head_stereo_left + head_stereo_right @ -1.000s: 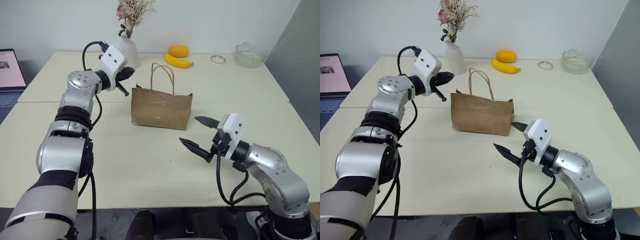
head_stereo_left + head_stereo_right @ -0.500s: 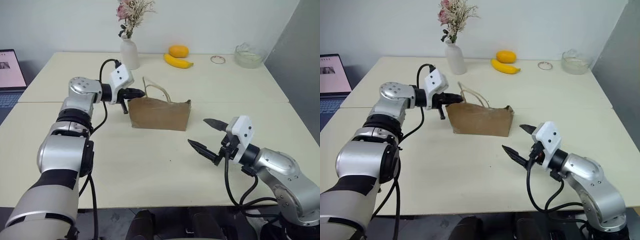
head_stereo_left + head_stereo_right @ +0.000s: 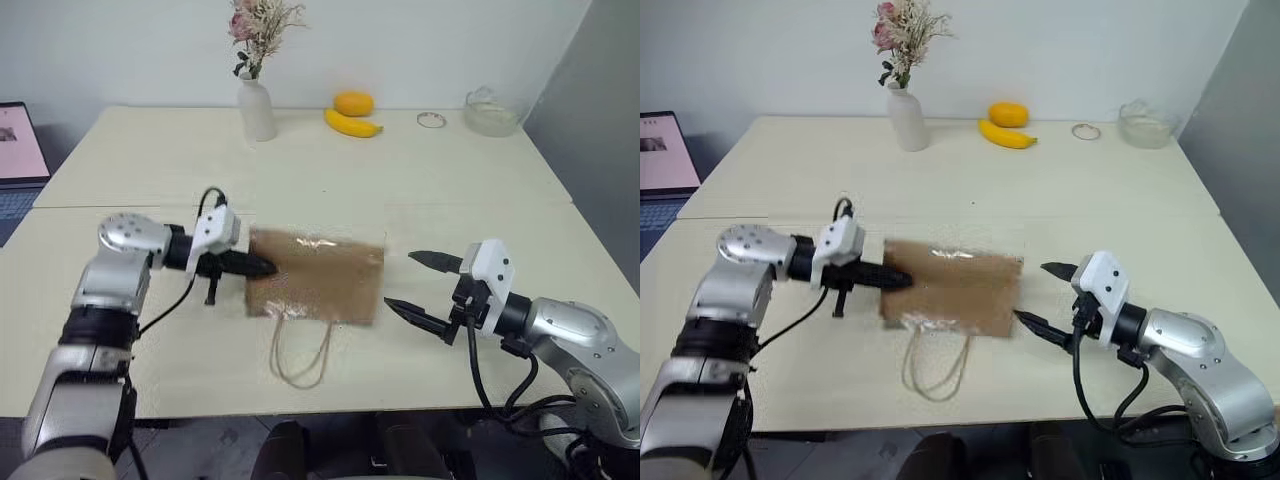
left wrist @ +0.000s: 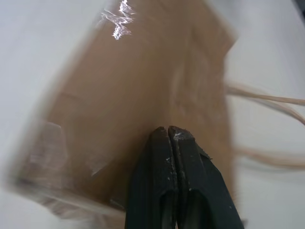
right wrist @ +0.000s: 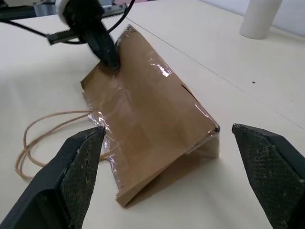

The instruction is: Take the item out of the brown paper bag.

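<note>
The brown paper bag (image 3: 320,275) lies tipped over on the table, its side facing up. Its two tan loop handles (image 3: 300,350) trail toward the table's front edge. My left gripper (image 3: 265,267) is shut at the bag's left corner by the rim, and its tips (image 4: 171,131) rest against the paper. At the bag's right side my right gripper (image 3: 400,280) stands wide open and apart from the bag, which shows between its fingers (image 5: 71,176) in the right wrist view. The item is hidden.
At the back of the table stand a white vase (image 3: 256,110) with dried flowers, a banana (image 3: 352,123), an orange fruit (image 3: 354,102), a small ring (image 3: 431,120) and a glass bowl (image 3: 490,110). A laptop (image 3: 18,150) sits at the far left.
The bag went from standing upright to lying flat nearer the front edge, handles forward. My left gripper came down and toward the front edge with it. The right gripper hardly moved.
</note>
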Available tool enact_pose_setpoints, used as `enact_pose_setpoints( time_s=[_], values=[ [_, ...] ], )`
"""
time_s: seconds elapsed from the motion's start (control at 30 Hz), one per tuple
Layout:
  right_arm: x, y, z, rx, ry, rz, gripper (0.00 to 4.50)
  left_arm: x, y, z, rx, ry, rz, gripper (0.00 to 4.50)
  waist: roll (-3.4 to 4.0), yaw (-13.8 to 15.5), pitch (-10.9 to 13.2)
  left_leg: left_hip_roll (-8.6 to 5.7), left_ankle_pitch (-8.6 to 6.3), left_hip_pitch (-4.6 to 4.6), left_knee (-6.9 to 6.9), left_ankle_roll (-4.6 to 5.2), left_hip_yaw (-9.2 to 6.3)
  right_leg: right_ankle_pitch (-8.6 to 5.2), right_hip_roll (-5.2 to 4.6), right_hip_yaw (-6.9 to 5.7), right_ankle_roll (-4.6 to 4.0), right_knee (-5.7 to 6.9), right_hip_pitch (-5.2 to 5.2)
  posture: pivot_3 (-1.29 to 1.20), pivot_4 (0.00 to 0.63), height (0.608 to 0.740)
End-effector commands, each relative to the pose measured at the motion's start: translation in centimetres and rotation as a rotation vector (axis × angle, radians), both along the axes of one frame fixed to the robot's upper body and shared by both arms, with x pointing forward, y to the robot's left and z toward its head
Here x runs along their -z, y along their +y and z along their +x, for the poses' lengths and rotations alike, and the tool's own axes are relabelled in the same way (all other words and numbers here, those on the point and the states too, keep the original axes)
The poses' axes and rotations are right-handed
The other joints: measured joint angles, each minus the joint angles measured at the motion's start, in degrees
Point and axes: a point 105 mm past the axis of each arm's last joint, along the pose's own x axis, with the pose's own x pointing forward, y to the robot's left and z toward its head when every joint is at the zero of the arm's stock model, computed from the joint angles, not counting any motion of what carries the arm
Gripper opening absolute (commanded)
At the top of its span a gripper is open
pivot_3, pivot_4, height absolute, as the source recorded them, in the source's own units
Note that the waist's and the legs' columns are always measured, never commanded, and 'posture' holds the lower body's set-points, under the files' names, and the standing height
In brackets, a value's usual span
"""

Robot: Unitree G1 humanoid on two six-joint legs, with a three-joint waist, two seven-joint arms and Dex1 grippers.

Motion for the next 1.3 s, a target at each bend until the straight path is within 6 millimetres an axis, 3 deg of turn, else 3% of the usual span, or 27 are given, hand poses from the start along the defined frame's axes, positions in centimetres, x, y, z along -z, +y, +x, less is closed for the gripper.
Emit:
enact_pose_setpoints(
  time_s=[0.03, 0.13, 0.2, 0.33, 0.5, 0.7, 0.93, 1.3],
  values=[
    [-0.6, 0.4, -0.8, -0.06, -0.034, -0.005, 4.5, -4.2, -0.2, -0.3, -0.034, -0.152, -0.044, 0.03, -0.04, 0.41, 0.02, -0.01, 0.0, -0.01, 0.02, 0.0, -0.05, 0.0, 0.01, -0.06, 0.0, 0.03, -0.01, 0.0, 0.15, 0.74],
    [-0.4, 0.4, -1.1, -0.087, -0.029, -0.024, 4.5, -6.6, -0.1, -0.5, -0.069, -0.269, -0.062, 0.03, -0.05, 0.66, 0.01, -0.03, 0.01, 0.03, 0.09, -0.01, -0.03, -0.01, 0.05, -0.13, 0.0, 0.16, 0.01, 0.0, 0.15, 0.74],
    [-0.2, 0.4, -1.4, -0.109, -0.021, -0.031, 4.5, -7.0, -0.1, -1.3, -0.046, -0.334, -0.022, 0.03, -0.04, 0.61, 0.01, -0.03, 0.01, 0.11, 0.07, -0.01, -0.02, -0.01, 0.05, -0.05, 0.0, 0.19, 0.03, 0.0, 0.15, 0.74],
    [0.2, 1.0, -2.3, -0.17, 0.01, -0.034, 4.5, -3.9, -0.2, -3.9, 0.104, -0.376, 0.14, 0.91, 0.0, 0.13, -0.01, -0.03, 0.0, 0.2, -0.04, -0.01, 0.14, -0.02, 0.04, 0.12, 0.0, 0.15, 0.02, 0.0, 0.15, 0.74],
    [0.6, 1.4, -3.6, -0.233, 0.061, -0.049, 4.5, -1.0, -0.3, -4.3, 0.221, -0.468, 0.239, 2.44, -0.01, 0.52, -0.01, -0.01, 0.01, 0.16, -0.03, -0.01, 0.06, -0.03, 0.0, 0.0, -0.03, 0.15, 0.02, 0.0, 0.15, 0.74],
    [1.4, 1.2, -5.2, -0.283, 0.135, -0.09, 4.5, 1.6, 0.1, -5.1, 0.336, -0.462, 0.298, 2.44, -0.01, 1.22, -0.01, -0.02, 0.01, 0.24, -0.03, -0.01, 0.11, -0.03, 0.02, 0.04, -0.03, 0.15, 0.06, 0.0, 0.15, 0.74],
    [1.5, 1.7, -5.5, -0.312, 0.137, -0.103, 4.5, 3.6, -0.2, -4.2, 0.416, -0.524, 0.344, 2.44, -0.01, 1.34, -0.01, -0.04, 0.01, 0.2, -0.02, -0.01, 0.16, -0.02, 0.03, -0.02, -0.02, 0.13, 0.06, 0.0, 0.15, 0.74],
    [1.6, 1.7, -5.4, -0.312, 0.136, -0.116, 4.5, 3.4, -2.8, -3.7, 0.396, -0.534, 0.229, 2.44, -0.03, 1.3, -0.02, -0.02, 0.0, 0.16, -0.01, -0.01, 0.19, -0.02, 0.04, 0.0, -0.01, 0.11, 0.05, 0.0, 0.15, 0.74]
  ],
)
